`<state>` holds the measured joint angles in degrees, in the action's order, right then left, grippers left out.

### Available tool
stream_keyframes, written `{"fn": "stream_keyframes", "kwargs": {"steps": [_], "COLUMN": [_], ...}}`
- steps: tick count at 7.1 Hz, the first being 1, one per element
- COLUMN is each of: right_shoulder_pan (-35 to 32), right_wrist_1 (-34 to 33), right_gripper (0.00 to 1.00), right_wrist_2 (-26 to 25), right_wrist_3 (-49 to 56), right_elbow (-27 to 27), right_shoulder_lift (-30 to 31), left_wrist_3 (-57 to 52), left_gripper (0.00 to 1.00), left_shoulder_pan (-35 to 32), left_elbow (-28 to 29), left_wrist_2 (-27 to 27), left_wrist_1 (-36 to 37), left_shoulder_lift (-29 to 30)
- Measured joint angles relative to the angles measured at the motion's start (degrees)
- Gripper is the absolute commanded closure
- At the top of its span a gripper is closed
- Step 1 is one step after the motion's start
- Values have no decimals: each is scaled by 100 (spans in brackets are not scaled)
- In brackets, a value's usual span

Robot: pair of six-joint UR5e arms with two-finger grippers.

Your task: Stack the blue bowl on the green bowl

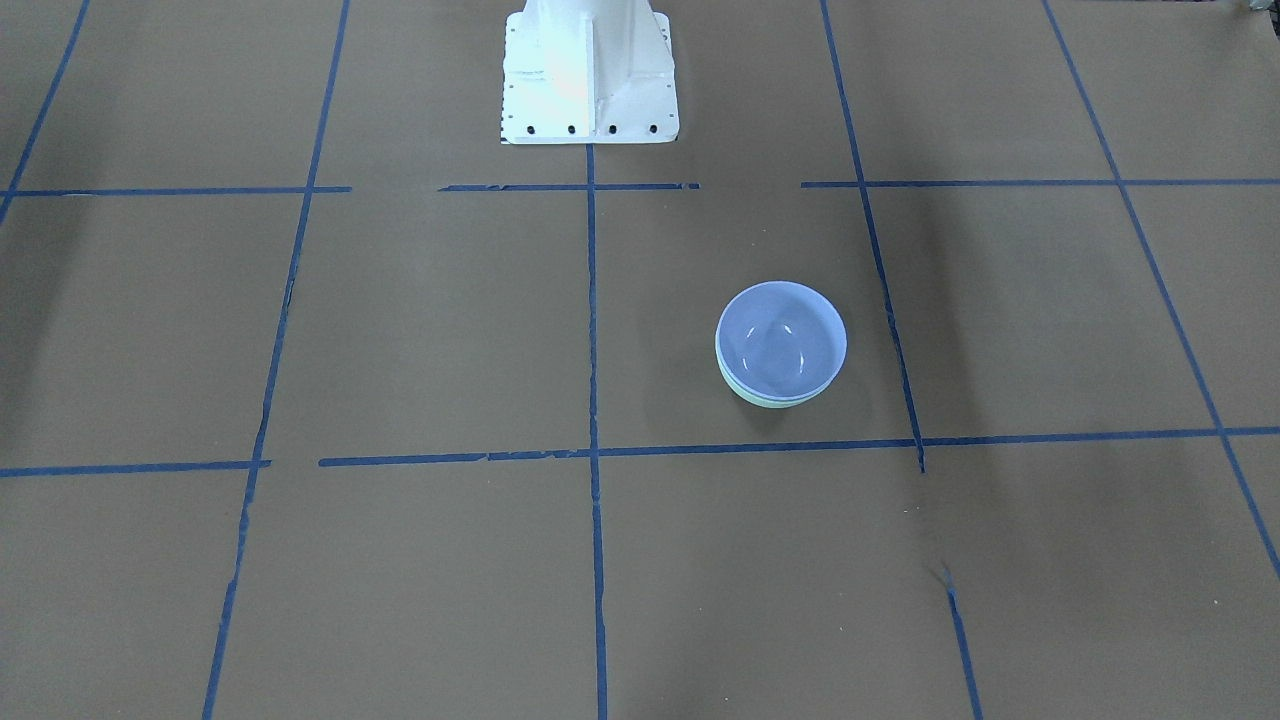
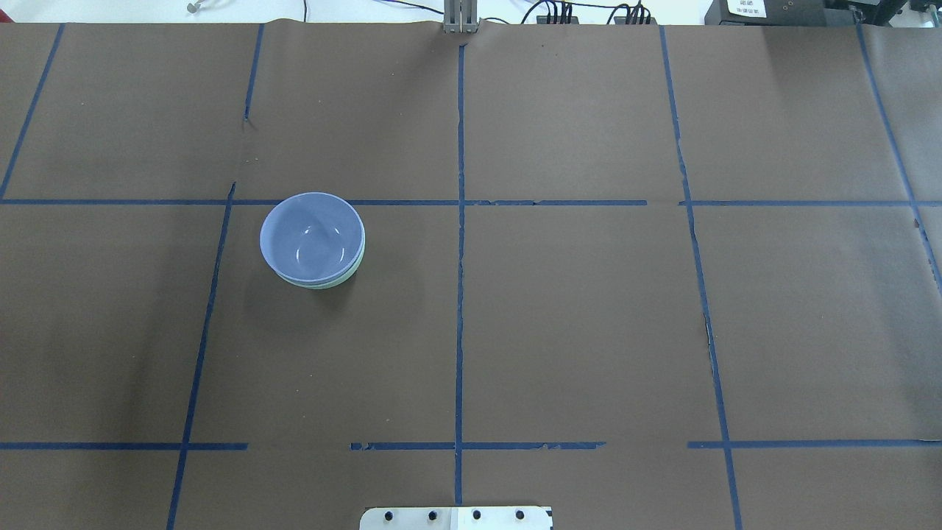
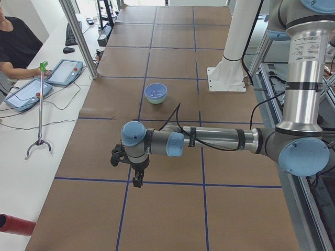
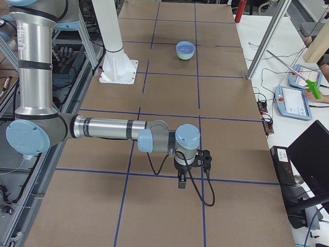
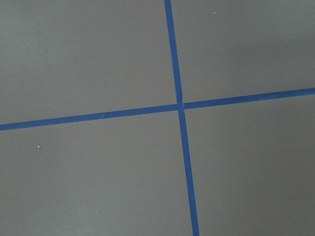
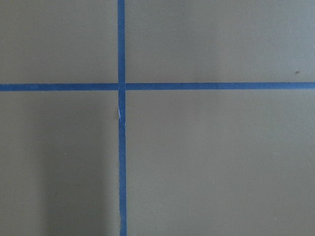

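Brown paper ruled into squares by blue tape point(image 2: 460, 294) covers the bench point(image 2: 589, 331). The blue bowl point(image 2: 313, 235) sits in the left half of the overhead view, just below the upper horizontal tape line. It is nested upright inside the green bowl point(image 2: 324, 285), which shows only as a thin mint crescent under the lower rim. Both are round, glossy and plain, with highlights in the blue one's hollow; being round, they offer no long axis to line up with. The left end effector point(image 3: 118, 155) hangs over a tape crossing low in the left side view, with the bowls well apart from it, higher in the frame and slightly right. The right end effector point(image 4: 203, 158) is farther away, with the stack far up its frame. Whether either is open or closed cannot be told from these side views. Judging by the nesting, the stacking looks done, and the left arm is the nearer one should any correction be needed.
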<state>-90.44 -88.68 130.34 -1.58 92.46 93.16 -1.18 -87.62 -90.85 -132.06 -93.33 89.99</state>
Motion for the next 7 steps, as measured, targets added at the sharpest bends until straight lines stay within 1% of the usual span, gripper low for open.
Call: {"fn": "stream_keyframes", "kwargs": {"steps": [3, 7], "right_shoulder_pan": [0, 0], "right_wrist_1": [0, 0], "right_gripper": [0, 0], "right_wrist_2": [0, 0], "right_wrist_3": [0, 0], "right_elbow": [0, 0], "right_shoulder_lift": [0, 0], "left_wrist_3": [4, -5], "left_gripper": [0, 0], "left_shoulder_pan": [-64, -77], "left_elbow": [45, 33], "left_wrist_2": [-160, -197], "left_wrist_1": [-40, -44], "left_shoulder_lift": [-14, -25]}}
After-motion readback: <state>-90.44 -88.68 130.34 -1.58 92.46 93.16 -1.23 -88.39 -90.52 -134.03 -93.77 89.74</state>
